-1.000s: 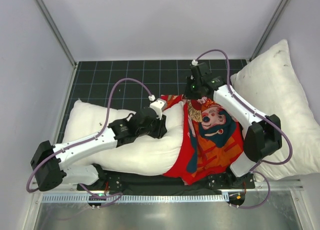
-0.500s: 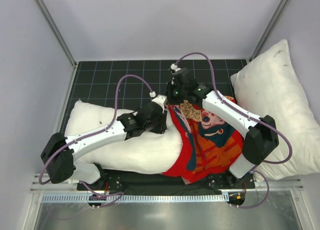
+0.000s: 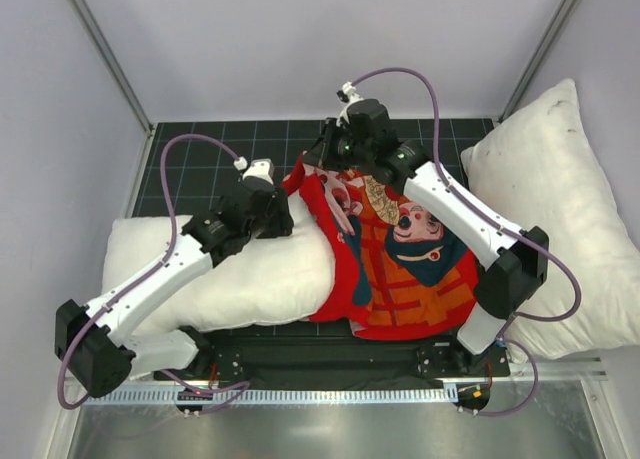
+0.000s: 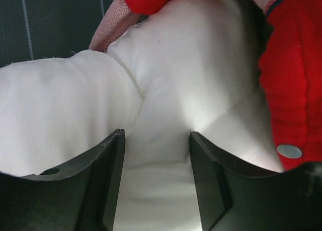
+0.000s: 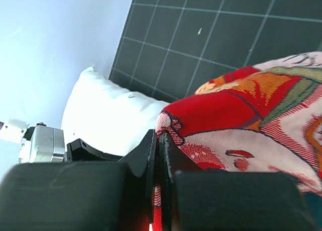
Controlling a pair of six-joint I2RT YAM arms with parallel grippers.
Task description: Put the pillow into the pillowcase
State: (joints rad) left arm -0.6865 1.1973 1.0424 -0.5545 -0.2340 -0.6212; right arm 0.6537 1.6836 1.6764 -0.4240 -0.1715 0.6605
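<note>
The white pillow (image 3: 220, 279) lies across the left half of the mat, its right end tucked into the red pillowcase (image 3: 400, 269) with the cartoon print. My left gripper (image 3: 278, 217) rests on the pillow's upper edge beside the case's mouth. In the left wrist view its jaws (image 4: 157, 135) stand apart over a bulge of pillow (image 4: 176, 65), with red cloth (image 4: 297, 65) to the right. My right gripper (image 3: 318, 162) is shut on the rim of the pillowcase (image 5: 226, 110) at its far left corner; a strip of red hem runs between the pads (image 5: 158, 135). The pillow (image 5: 105, 115) shows beyond.
A larger white pillow (image 3: 560, 199) with dark specks leans at the right wall. The black grid mat (image 3: 220, 149) shows behind the arms. White walls close in on three sides, and a metal rail (image 3: 320, 394) runs along the near edge.
My right gripper has dragged the pillowcase's rim left and back, further over the pillow. My left gripper has slid back left along the pillow and its jaws have spread wider.
</note>
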